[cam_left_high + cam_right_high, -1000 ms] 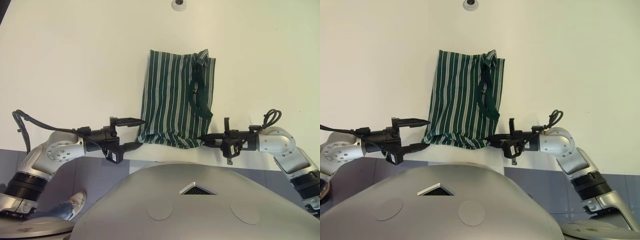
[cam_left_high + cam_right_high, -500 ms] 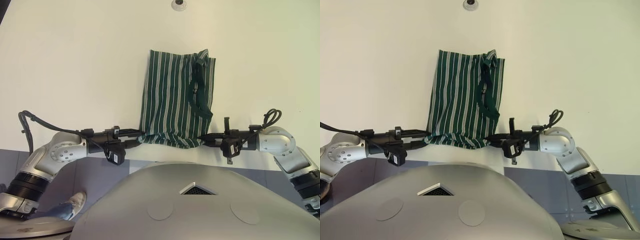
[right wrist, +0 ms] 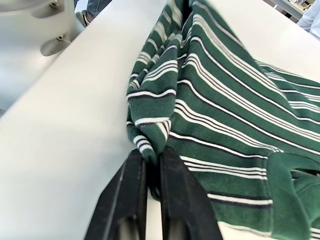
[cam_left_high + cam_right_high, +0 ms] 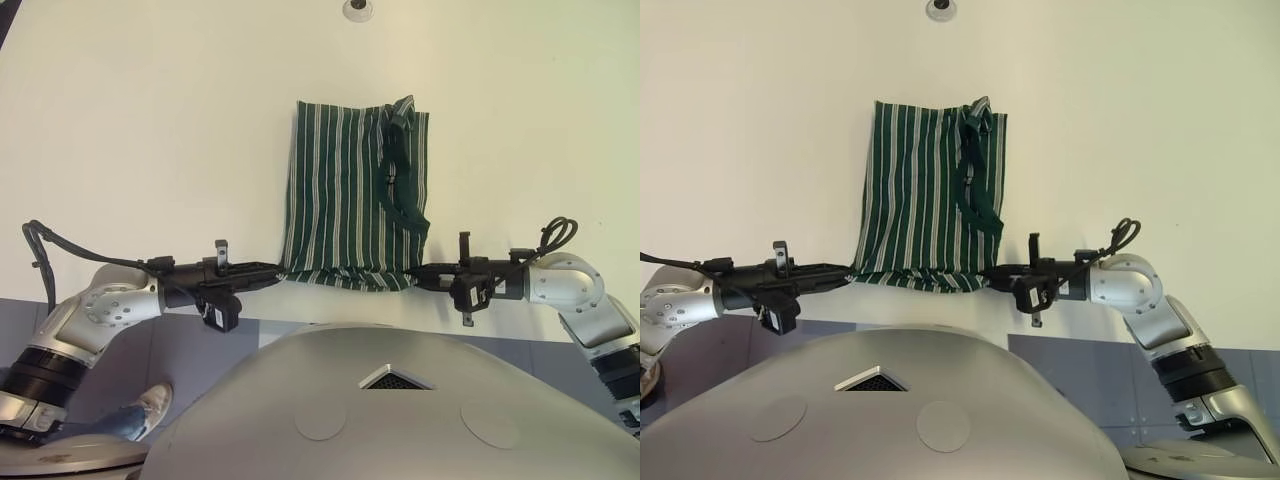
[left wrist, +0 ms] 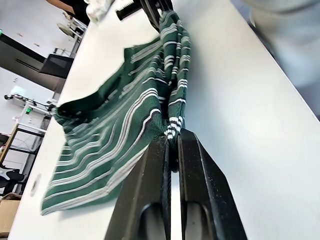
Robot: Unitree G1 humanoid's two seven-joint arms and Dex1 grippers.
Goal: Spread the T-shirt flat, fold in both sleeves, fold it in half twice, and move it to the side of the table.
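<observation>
T-shirt (image 4: 355, 195) corners nearest the robot are both gripped. The left tool (image 4: 274, 269) is clenched on the near left corner, and the left wrist view shows its jaws pressed together with a pinch of striped fabric between them. The right tool (image 4: 416, 272) is clenched on the near right corner in the same way, confirmed in the right wrist view.

Both tools lie low and roughly level at the near edge of the worktop (image 4: 150, 130), pointing inward toward each other. This attitude suits a grip on a thin edge lying on a flat surface.

Between the tools, the near hem runs in a straight line. The matched grips appear to hold it under light tension, so it should not sag or bunch when raised.

Beyond the hem, the garment lies on the worktop as a narrow upright rectangle, extending away from the robot. No sleeve projects past its outline, so the sleeves are judged already folded in. A dark green band (image 4: 392, 165) lies on top, toward the right side.

Probable step in hand: the first half-fold, carrying the near hem to the far edge. A shallow pinch may slip under tension
</observation>
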